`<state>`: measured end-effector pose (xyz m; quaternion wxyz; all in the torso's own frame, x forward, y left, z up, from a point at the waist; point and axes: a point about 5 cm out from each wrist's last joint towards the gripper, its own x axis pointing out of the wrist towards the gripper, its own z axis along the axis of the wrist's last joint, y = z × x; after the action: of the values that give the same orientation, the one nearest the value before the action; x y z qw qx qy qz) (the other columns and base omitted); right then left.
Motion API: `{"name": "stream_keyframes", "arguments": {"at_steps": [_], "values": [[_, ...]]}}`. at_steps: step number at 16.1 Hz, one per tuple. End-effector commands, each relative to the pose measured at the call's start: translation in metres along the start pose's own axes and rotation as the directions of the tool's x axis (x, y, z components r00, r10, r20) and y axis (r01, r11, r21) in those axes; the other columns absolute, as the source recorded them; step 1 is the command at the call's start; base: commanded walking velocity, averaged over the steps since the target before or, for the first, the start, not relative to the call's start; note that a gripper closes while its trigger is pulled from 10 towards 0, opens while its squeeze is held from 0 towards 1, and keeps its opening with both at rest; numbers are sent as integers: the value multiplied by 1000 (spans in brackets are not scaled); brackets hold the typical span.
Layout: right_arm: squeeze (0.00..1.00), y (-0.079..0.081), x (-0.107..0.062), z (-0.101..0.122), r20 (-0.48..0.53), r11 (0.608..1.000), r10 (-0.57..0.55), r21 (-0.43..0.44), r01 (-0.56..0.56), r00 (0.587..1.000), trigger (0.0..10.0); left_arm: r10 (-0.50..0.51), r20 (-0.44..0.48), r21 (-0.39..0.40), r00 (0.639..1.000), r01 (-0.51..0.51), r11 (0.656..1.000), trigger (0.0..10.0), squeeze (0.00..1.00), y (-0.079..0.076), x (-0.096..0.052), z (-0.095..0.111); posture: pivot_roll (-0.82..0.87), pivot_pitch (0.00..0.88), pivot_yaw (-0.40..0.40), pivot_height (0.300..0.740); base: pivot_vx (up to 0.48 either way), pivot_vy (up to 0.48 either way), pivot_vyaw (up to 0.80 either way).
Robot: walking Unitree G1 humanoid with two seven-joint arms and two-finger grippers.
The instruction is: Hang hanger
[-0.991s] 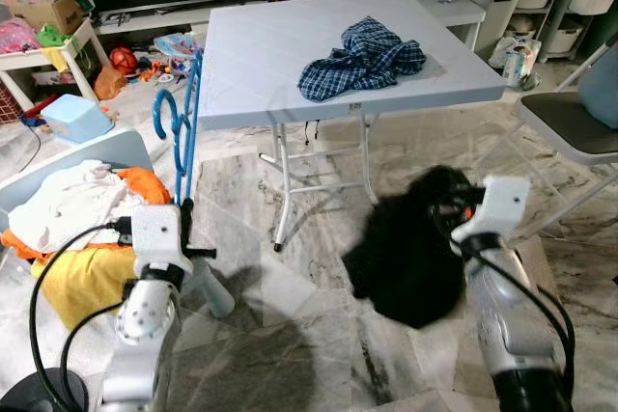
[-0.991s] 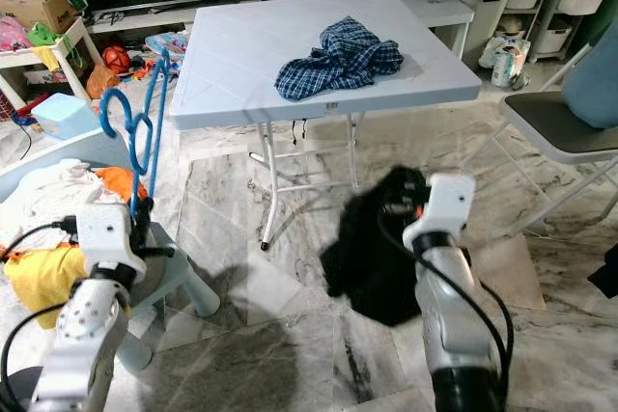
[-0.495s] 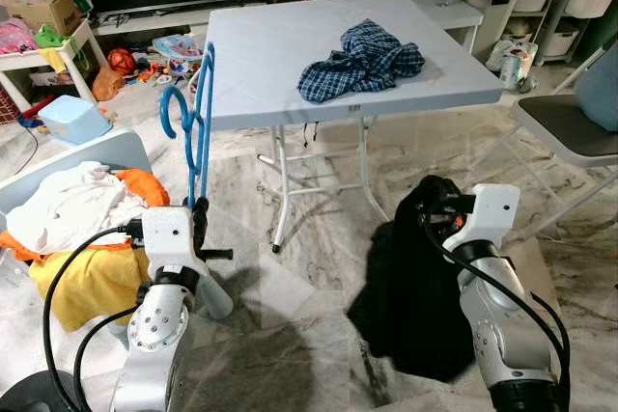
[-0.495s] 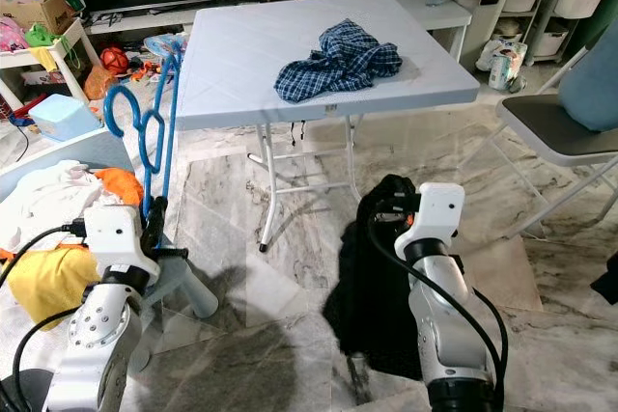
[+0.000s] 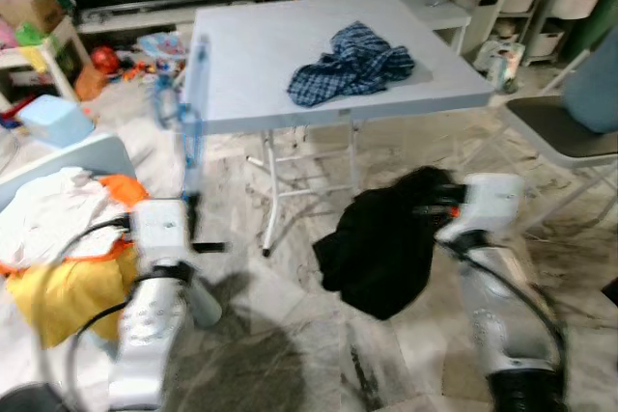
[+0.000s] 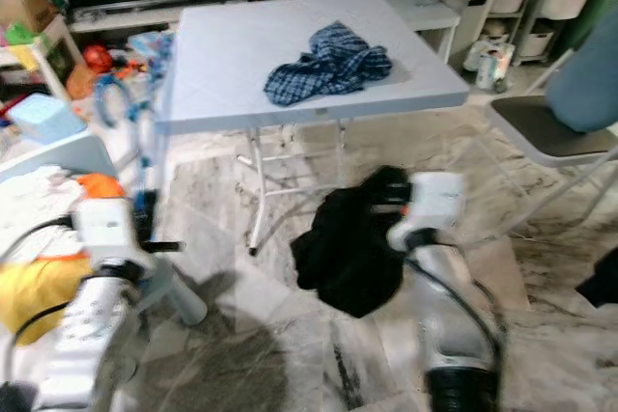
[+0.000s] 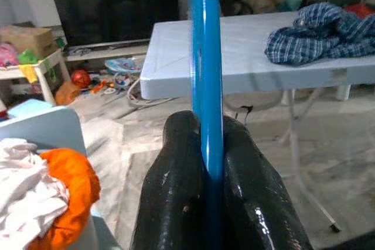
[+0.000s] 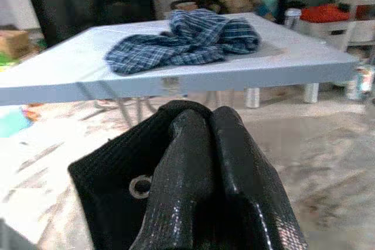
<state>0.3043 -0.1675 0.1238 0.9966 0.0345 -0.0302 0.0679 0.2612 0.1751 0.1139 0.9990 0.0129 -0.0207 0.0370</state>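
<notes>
My left gripper [image 7: 206, 144] clamps the blue hanger [image 7: 205, 68] upright; my right gripper [image 8: 205, 124] pinches a black garment [image 5: 381, 248] before the white table [image 5: 290, 55].

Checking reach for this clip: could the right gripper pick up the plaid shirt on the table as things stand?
Probably not. The right gripper is shut on the black garment, so it has no free fingers, and the plaid shirt lies mid-table, well ahead of it.

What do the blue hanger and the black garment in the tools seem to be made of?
Blue hanger: likely smooth plastic, uniform glossy blue with a highlight along the bar, pinched in the left tool. Black garment: soft woven fabric, matte, hanging in limp folds from the right tool; a metal eyelet shows.
</notes>
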Motion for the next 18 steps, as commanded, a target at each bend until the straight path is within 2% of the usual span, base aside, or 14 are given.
{"name": "stream_keyframes", "arguments": {"at_steps": [1, 13, 18], "values": [[0, -9, 0, 16, 62, 1000, -19, -23, 21, 998, 10000, -16, 29, -11, 999, 16, 1000, 10000, 0, -6, 1, 7, -81, 0, 24, 740, 461, 0, 0], [0, -4, 10, 25, 80, 999, 28, -41, -25, 996, 10000, 1, 16, -18, 1000, -1, 1000, 10000, 0, -7, 0, 9, -71, 0, 15, 740, 459, 0, 0], [0, -2, 14, 28, 89, 999, 32, -38, -29, 995, 10000, 14, 18, -33, 1000, -14, 999, 10000, 0, -8, 0, 13, -66, 0, 10, 740, 456, 0, 527]]}}
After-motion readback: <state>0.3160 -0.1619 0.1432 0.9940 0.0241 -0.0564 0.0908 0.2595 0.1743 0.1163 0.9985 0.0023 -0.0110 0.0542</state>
